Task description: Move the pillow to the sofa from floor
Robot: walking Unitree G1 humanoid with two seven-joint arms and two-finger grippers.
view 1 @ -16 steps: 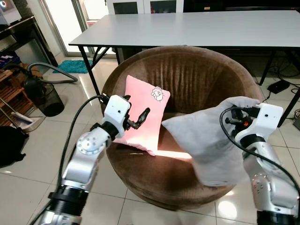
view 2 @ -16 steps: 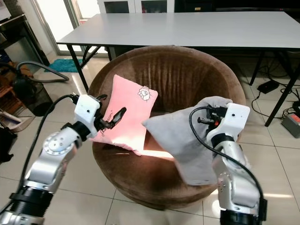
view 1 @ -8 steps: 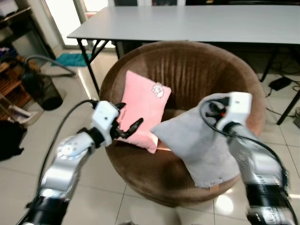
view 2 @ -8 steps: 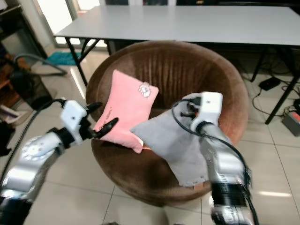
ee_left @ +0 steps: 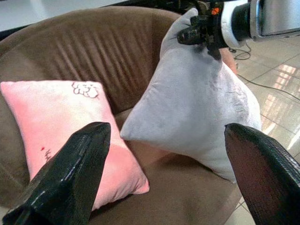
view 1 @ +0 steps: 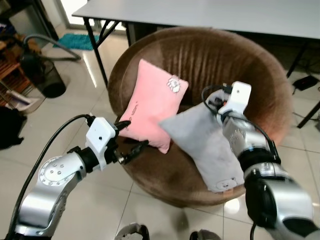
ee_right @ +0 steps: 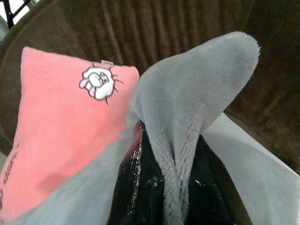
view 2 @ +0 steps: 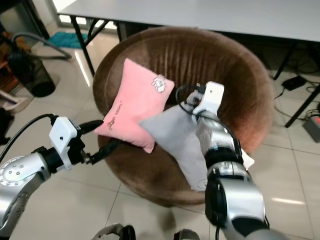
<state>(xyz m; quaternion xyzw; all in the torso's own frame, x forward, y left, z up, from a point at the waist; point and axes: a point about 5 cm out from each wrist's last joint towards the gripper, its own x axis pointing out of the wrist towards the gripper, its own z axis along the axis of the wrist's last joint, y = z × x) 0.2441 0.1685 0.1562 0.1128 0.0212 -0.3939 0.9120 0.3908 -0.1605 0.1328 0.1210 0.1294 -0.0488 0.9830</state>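
The right tool (ee_right: pixel 176 187) is clamped on the top corner of the soft grey plush pillow (view 1: pixel 210 140), lowering it onto the round brown sofa seat (view 1: pixel 170 172) right of the pink pillow (view 1: pixel 152 107), while the left tool (view 1: pixel 131 141), fingers apart, waits near.

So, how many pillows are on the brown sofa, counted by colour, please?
Pink pillow, leaning on the sofa back: 1
Grey pillow, its corner pinched in the right gripper fingers: 1
Total: 2
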